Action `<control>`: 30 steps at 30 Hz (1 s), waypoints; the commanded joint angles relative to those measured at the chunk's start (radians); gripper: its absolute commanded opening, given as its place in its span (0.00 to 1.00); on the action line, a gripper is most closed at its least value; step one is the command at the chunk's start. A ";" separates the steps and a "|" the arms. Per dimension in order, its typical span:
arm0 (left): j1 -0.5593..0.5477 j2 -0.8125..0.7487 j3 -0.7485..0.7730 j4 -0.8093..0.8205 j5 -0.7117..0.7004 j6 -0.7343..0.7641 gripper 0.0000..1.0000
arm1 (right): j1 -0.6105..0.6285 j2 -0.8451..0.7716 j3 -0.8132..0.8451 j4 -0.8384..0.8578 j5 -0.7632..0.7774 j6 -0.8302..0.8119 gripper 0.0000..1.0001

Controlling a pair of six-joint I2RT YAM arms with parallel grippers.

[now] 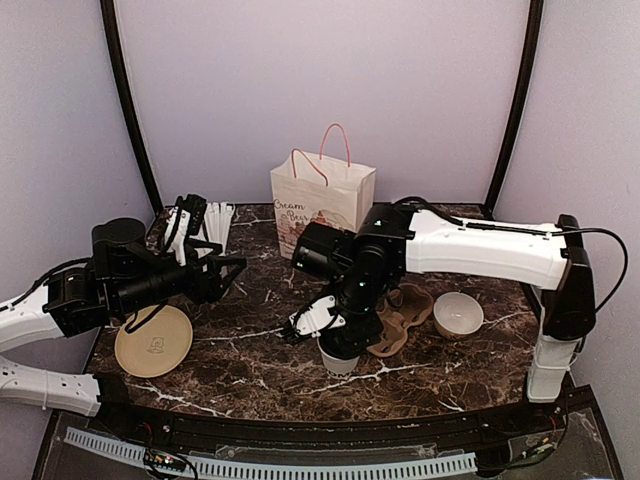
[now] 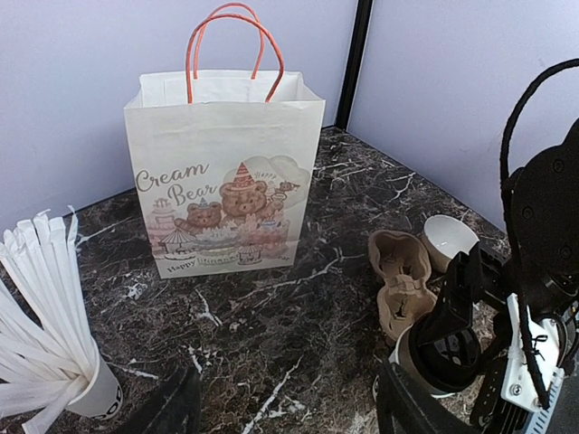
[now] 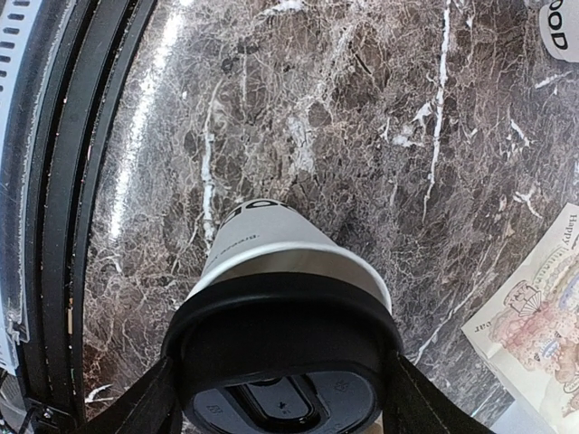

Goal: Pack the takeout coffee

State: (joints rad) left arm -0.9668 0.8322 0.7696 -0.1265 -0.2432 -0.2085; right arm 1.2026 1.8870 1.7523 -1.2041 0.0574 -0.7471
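right gripper [image 3: 279, 362]: your jaws are clamped on the two sides of the lid [image 3: 282, 330], from above.
cup [image 3: 271, 249]: lid not yet fitted, it stands upright near the middle of the counter's [image 1: 250, 350] front edge, just left of the carrier [image 1: 402, 312].
left gripper [image 2: 289, 393]: your jaws stand wide apart with nothing between them, over the counter's left side, facing the bag [image 2: 226, 181].
bag: upright, mouth open, at the middle of the back edge.
bowl [image 1: 458, 315]: just right of the carrier.

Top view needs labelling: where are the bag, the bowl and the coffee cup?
bag [image 1: 322, 205], top view, front panel.
bowl [image 1: 458, 314], top view, inside wall.
coffee cup [image 1: 339, 362], top view, lower side.
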 commanded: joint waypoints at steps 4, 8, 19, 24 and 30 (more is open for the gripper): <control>0.003 -0.006 0.020 0.021 0.014 0.008 0.69 | -0.011 0.018 0.024 -0.004 0.007 0.002 0.71; 0.004 -0.017 0.015 0.016 0.015 0.009 0.69 | -0.011 0.030 0.029 -0.009 -0.003 0.002 0.72; 0.004 -0.035 -0.003 0.013 0.015 0.008 0.69 | -0.018 0.060 0.042 0.001 0.007 0.010 0.74; 0.004 -0.035 -0.008 0.014 0.020 0.005 0.69 | -0.027 0.063 0.049 0.005 0.012 0.014 0.82; 0.003 -0.032 -0.017 0.012 0.020 -0.011 0.69 | -0.035 0.035 0.048 0.002 -0.002 0.009 0.87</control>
State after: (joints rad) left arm -0.9668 0.8139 0.7692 -0.1268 -0.2264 -0.2096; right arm 1.1755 1.9354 1.7767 -1.2037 0.0639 -0.7414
